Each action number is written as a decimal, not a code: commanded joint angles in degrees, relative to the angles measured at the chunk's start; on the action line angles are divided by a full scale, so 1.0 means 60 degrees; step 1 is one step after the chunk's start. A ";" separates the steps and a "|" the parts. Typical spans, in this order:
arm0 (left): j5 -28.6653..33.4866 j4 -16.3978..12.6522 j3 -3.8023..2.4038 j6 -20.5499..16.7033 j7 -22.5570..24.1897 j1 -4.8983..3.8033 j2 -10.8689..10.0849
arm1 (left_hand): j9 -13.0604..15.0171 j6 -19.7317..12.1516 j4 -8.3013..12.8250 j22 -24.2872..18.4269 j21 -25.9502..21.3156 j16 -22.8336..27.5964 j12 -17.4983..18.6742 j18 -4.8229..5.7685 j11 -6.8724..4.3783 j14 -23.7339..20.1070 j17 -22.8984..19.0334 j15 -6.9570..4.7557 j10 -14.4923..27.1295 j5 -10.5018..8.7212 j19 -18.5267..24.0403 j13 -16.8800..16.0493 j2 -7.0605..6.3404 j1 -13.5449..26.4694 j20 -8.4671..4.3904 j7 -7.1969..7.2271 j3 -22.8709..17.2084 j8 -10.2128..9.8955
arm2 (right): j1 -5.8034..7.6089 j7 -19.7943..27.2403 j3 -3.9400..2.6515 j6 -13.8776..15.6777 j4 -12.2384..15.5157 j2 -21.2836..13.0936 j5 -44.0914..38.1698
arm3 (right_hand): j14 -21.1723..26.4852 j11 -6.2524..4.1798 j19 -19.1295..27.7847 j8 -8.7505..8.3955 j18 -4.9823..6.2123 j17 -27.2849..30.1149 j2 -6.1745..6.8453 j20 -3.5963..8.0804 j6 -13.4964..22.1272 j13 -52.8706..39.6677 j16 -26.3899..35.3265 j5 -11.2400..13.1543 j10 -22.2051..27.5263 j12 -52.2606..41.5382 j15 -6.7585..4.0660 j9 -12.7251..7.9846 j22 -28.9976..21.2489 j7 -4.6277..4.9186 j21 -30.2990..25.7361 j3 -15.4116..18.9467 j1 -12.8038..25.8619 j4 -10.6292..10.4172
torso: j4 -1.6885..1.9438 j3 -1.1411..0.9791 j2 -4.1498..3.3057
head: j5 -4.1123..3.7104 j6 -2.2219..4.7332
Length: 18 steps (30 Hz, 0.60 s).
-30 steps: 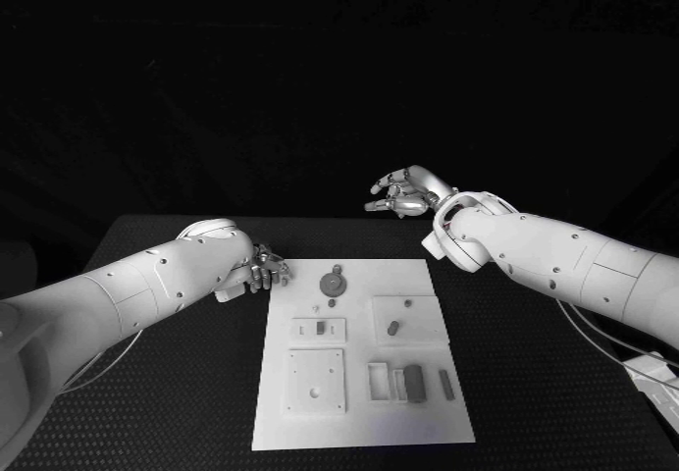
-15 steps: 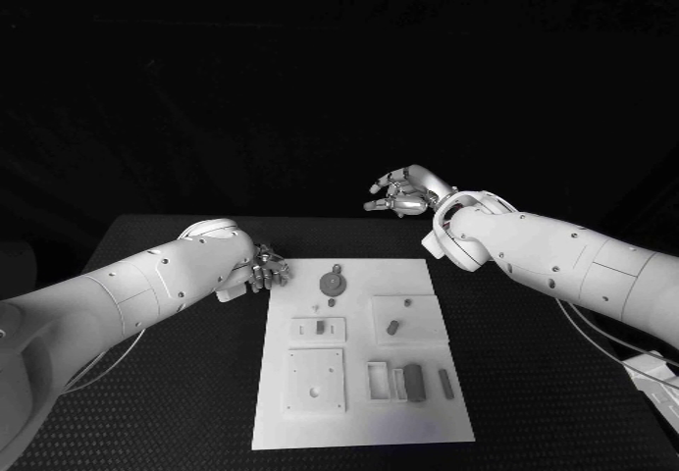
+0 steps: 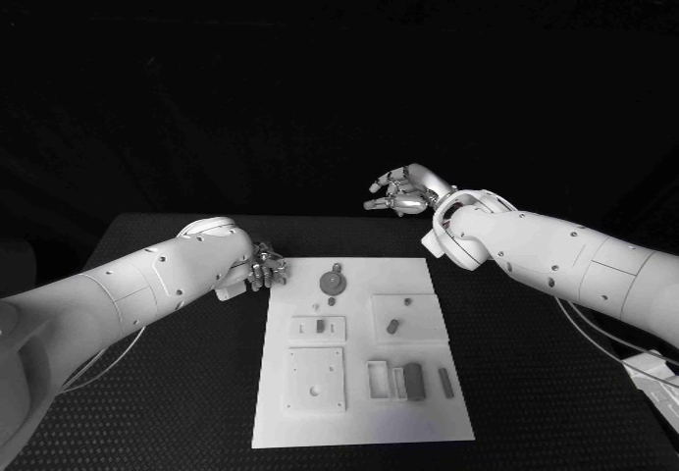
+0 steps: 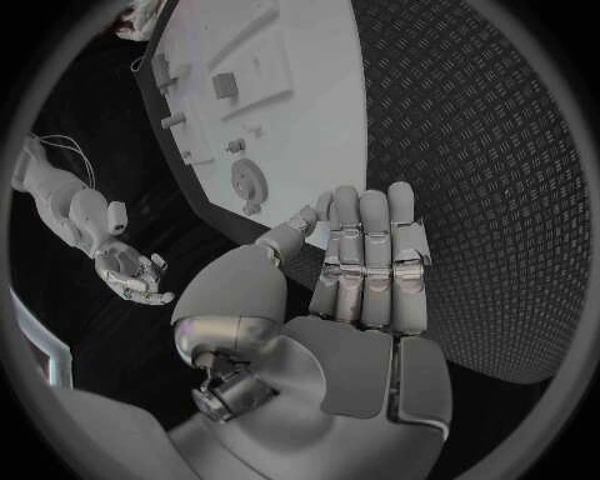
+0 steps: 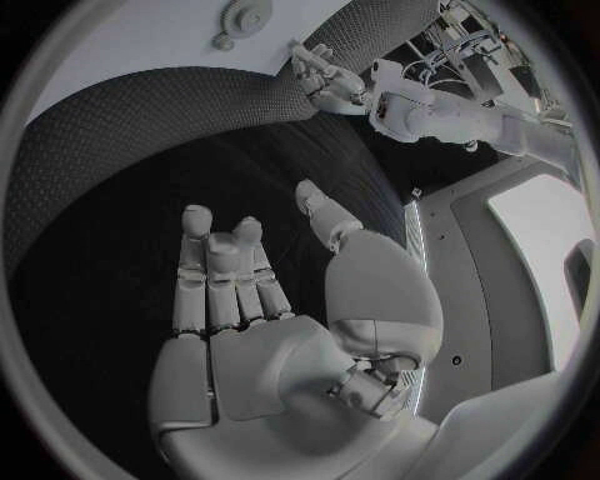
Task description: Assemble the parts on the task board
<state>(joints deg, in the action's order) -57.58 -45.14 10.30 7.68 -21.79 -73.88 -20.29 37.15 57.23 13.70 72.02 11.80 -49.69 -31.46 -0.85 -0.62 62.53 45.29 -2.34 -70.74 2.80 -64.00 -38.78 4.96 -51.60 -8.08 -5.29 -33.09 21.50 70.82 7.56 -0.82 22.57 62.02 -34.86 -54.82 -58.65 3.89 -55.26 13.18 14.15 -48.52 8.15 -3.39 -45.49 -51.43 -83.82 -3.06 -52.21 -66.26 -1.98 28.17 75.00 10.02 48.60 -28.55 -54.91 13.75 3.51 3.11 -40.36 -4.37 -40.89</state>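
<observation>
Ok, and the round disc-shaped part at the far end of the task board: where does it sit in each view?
Head view: round part at the task board's far end, beside the left hand.
Left wrist view: round part past the fingertips.
Right wrist view: round part at the circle's rim.
Shared landmark: the board's far-left-hand corner.

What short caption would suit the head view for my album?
Two robot hands, left low and right hovering, by a white board of small grey parts.

- Dim scene; background beyond the black textured tabletop [image 3: 170, 392] falls fully dark.
- Flat white rectangular task board [image 3: 361, 353] glows brightest, mildly glaring.
- Wrist views bend straight edges, dark-ringed.
</observation>
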 commanded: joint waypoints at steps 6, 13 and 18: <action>0.0143 0.0028 0.0015 0.0402 -0.0055 0.0030 0.0020 | 0.0012 0.0066 0.0086 0.0049 -0.0066 -0.0082 -0.0050 0.0015 -0.0037 -0.0028 -0.0057 -0.0028 -0.0035 0.0007 -0.0066 0.0025 -0.0011 -0.0165 0.0001 0.0017 -0.0180 0.0009 | -0.0003 0.0070 -0.0005 -0.0098 -0.0001 0.0017 -0.0023 | 0.0034 0.0006 0.0053 0.0019 0.0142 0.0016 -0.0042 -0.0021 0.0013 0.0018 0.0036 0.0031 -0.0007 0.0048 -0.0039 -0.0015 0.0111 0.0059 -0.0039 0.0010 0.0058 -0.0027 | -0.0003 0.0000 0.0005 | 0.0002 -0.0034; 0.0152 0.0029 0.0016 0.0227 -0.0003 0.0030 0.0023 | 0.0004 0.0208 0.0186 0.0131 -0.0039 -0.0205 -0.0109 0.0010 -0.0096 0.0083 -0.0155 -0.0054 -0.0181 0.0084 -0.0175 0.0056 -0.0006 -0.0286 -0.0025 0.0077 -0.0375 0.0074 | -0.0003 0.0071 -0.0005 -0.0098 -0.0007 0.0029 -0.0023 | 0.0033 0.0007 0.0052 0.0020 0.0142 0.0019 -0.0043 -0.0022 0.0013 0.0023 0.0035 0.0031 -0.0009 0.0047 -0.0039 -0.0016 0.0112 0.0060 -0.0040 0.0015 0.0067 -0.0029 | -0.0006 -0.0001 0.0007 | 0.0005 -0.0027; 0.0684 -0.0145 0.0011 0.0097 -0.0044 0.0025 -0.0122 | -0.0014 0.0347 0.0222 0.0209 -0.0004 -0.0327 -0.0165 -0.0002 -0.0156 0.0215 -0.0261 -0.0098 -0.0341 0.0205 -0.0311 0.0092 -0.0047 -0.0291 -0.0067 0.0135 -0.0480 0.0126 | -0.0003 0.0070 -0.0005 -0.0100 -0.0004 0.0014 -0.0023 | 0.0032 0.0006 0.0052 0.0020 0.0142 0.0020 -0.0043 -0.0022 0.0013 0.0026 0.0035 0.0031 -0.0009 0.0046 -0.0039 -0.0017 0.0112 0.0060 -0.0041 0.0018 0.0071 -0.0031 | -0.0001 -0.0002 0.0005 | 0.0010 -0.0025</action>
<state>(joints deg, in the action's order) -56.25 -45.52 10.33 8.35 -21.90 -73.83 -20.77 36.94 58.54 14.97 73.24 11.58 -51.42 -32.08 -0.85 -1.06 63.47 43.77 -3.07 -72.00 3.85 -65.56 -38.29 4.68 -52.62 -8.42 -4.79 -35.55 21.48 70.82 7.56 -0.82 22.57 61.97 -34.76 -54.82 -58.65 3.89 -55.26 13.17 14.15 -48.47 8.15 -3.39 -45.30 -51.32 -83.82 -3.06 -52.21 -66.26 -1.97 28.12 75.01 10.01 48.60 -28.55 -54.91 13.75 3.48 3.11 -40.32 -4.33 -41.05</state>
